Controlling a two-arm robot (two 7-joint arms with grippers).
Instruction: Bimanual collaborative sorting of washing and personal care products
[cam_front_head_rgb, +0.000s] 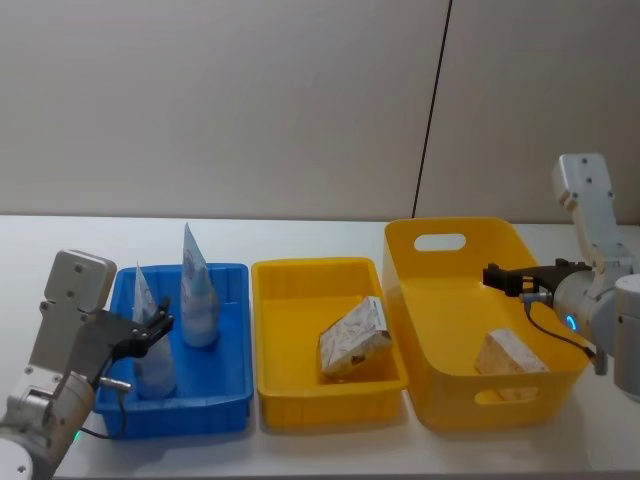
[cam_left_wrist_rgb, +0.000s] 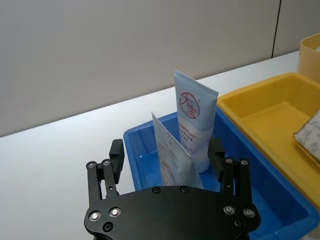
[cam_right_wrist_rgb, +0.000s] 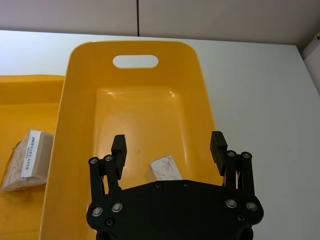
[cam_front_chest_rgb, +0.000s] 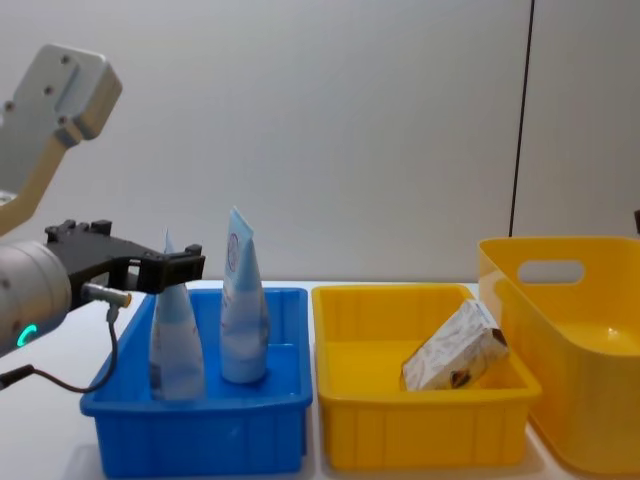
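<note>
White table (cam_front_head_rgb: 300, 238): in the blue bin (cam_front_head_rgb: 232, 330) two tubes (cam_left_wrist_rgb: 195, 125) stand upright, crimped ends up, pale with red logos; left gripper (cam_left_wrist_rgb: 166, 150) spread astride one, right gripper (cam_right_wrist_rgb: 168, 145) spread wide.

My right pincer (cam_right_wrist_rgb: 168, 142) hides part of the carton (cam_right_wrist_rgb: 164, 168) in the tall bin (cam_right_wrist_rgb: 75, 100). The chest view's edge cuts that bin off.

Blue bin (cam_front_head_rgb: 225, 400): the near tube (cam_front_head_rgb: 155, 375) and far tube (cam_front_head_rgb: 198, 295) stand upright close together, the left gripper (cam_front_head_rgb: 155, 322) spread around the near one; the floor is free along the right wall. Shallow yellow bin (cam_front_head_rgb: 300, 300): a tilted carton (cam_front_head_rgb: 354, 337) blocks the right side. Tall yellow bin (cam_front_head_rgb: 440, 290): a second carton (cam_front_head_rgb: 508, 355) apparently lies against the near wall, far floor open.
</note>
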